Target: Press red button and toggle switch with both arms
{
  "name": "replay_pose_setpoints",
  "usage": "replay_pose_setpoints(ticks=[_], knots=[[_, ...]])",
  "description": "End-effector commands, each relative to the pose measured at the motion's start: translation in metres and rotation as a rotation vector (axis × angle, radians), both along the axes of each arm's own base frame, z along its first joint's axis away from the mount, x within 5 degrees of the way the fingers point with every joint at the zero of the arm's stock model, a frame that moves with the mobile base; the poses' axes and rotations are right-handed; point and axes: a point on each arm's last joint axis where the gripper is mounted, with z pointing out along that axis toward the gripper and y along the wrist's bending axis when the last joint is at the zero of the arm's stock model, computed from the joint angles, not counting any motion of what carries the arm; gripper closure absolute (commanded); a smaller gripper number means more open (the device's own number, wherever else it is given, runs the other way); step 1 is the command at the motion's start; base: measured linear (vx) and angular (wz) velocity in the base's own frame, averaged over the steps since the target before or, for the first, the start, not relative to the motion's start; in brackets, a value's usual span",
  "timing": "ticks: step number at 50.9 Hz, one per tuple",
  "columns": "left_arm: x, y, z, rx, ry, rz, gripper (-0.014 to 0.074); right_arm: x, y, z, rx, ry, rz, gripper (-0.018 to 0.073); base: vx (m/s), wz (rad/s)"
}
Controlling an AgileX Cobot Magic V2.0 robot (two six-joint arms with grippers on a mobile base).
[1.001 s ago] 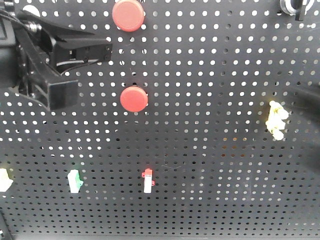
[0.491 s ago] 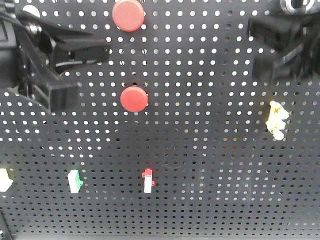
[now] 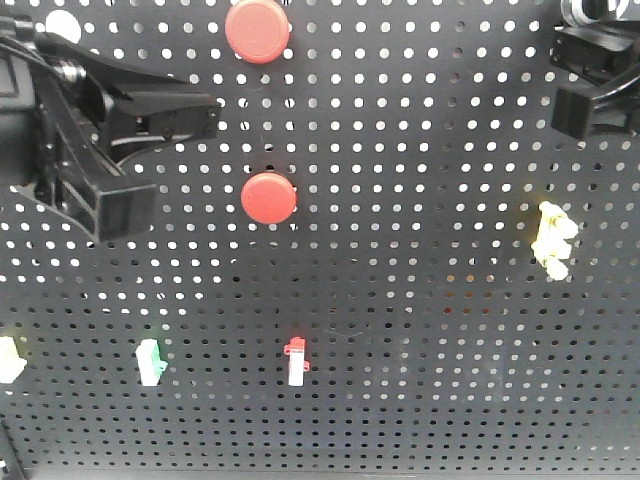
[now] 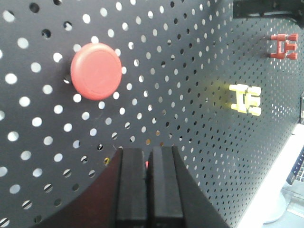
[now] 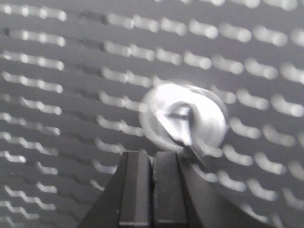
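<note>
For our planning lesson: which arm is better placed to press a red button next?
Left. The left gripper, jaws shut, has a red button close ahead in its wrist view; the right gripper sits far off at the pegboard's top right.

You've got a black pegboard (image 3: 420, 400) with a regular grid of round holes; upper button (image 3: 258, 30) and lower button (image 3: 268, 198) plain red; toggle switch (image 3: 553, 240) yellow-white; green-marked switch (image 3: 149, 360) and red-marked switch (image 3: 295, 362) white-bodied; left gripper (image 4: 145, 156), right gripper (image 5: 152, 159) black; knob (image 5: 184, 124) silvery.

Black perforated panel (image 4: 190, 142) behind the left pincer (image 4: 147, 154), light glowing through its holes. Right of the pincer, past the panel's edge, a bright white surface (image 4: 279, 194).
</note>
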Motion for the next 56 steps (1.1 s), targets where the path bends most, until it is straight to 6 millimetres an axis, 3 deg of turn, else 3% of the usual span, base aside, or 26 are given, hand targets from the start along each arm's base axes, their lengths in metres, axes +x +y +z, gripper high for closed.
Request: replay_pose_setpoints(ticks=[1, 9, 21, 34, 41, 47, 56], knots=[[-0.006, 0.007, 0.018, -0.091, -0.069, 0.022, 0.0595, -0.007, -0.013, 0.024, 0.037, -0.155, -0.054, 0.0562, 0.00, 0.00], [-0.006, 0.007, 0.018, -0.091, -0.069, 0.022, 0.0595, -0.010, -0.019, 0.024, 0.036, -0.144, -0.077, 0.0562, 0.00, 0.00], [-0.007, 0.007, 0.015, -0.068, -0.054, 0.017, 0.0595, -0.033, -0.024, 0.024, -0.009, -0.077, -0.078, 0.0562, 0.00, 0.00], [-0.002, 0.010, 0.000, 0.026, -0.008, 0.066, 0.0595, -0.063, -0.035, 0.006, -0.113, 0.033, -0.116, 0.0562, 0.00, 0.00], [0.007, 0.019, -0.027, 0.029, 0.040, 0.151, 0.0595, -0.087, -0.043, -0.019, -0.089, 0.022, -0.142, 0.0562, 0.00, 0.00], [0.008, 0.030, -0.061, 0.047, 0.086, 0.203, 0.0595, -0.108, -0.050, -0.049, -0.067, 0.021, -0.163, 0.0562, 0.00, 0.00], [-0.014, 0.053, -0.112, 0.094, 0.053, 0.262, 0.0595, -0.144, -0.061, -0.094, -0.054, 0.020, -0.192, 0.0562, 0.00, 0.00]])
